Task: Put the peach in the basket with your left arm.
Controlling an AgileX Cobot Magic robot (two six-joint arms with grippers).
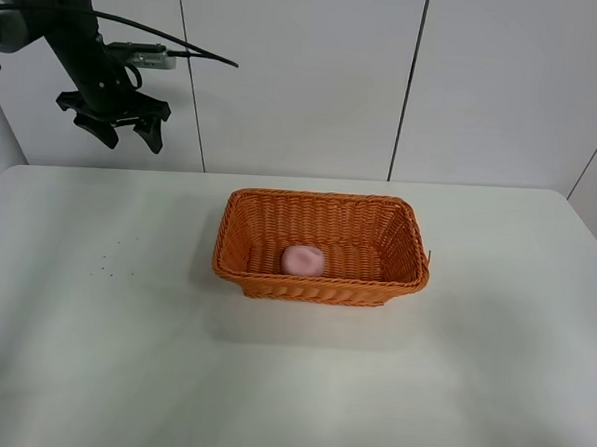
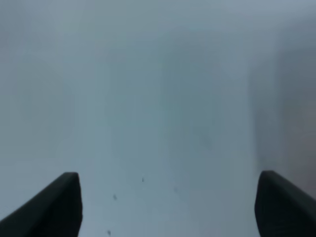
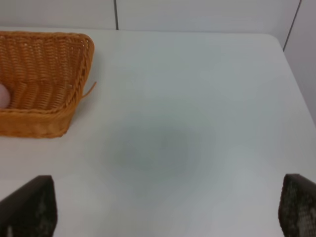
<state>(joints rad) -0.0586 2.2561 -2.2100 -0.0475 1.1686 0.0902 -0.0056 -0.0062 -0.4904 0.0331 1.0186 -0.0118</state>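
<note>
The pale-pink peach (image 1: 304,260) lies inside the orange woven basket (image 1: 324,210), on its floor near the front wall. The basket stands in the middle of the white table. My left gripper (image 1: 130,132) is open and empty, raised high above the table's far left, well away from the basket. In the left wrist view its two black fingertips (image 2: 54,205) frame bare table. My right gripper (image 3: 168,210) is open and empty; its view shows the basket's right end (image 3: 44,74) and a sliver of the peach (image 3: 3,95).
The white table (image 1: 91,353) spreads wide around the basket. A few small dark specks (image 1: 111,259) lie on its left side. A white panelled wall (image 1: 306,74) stands behind the table's far edge.
</note>
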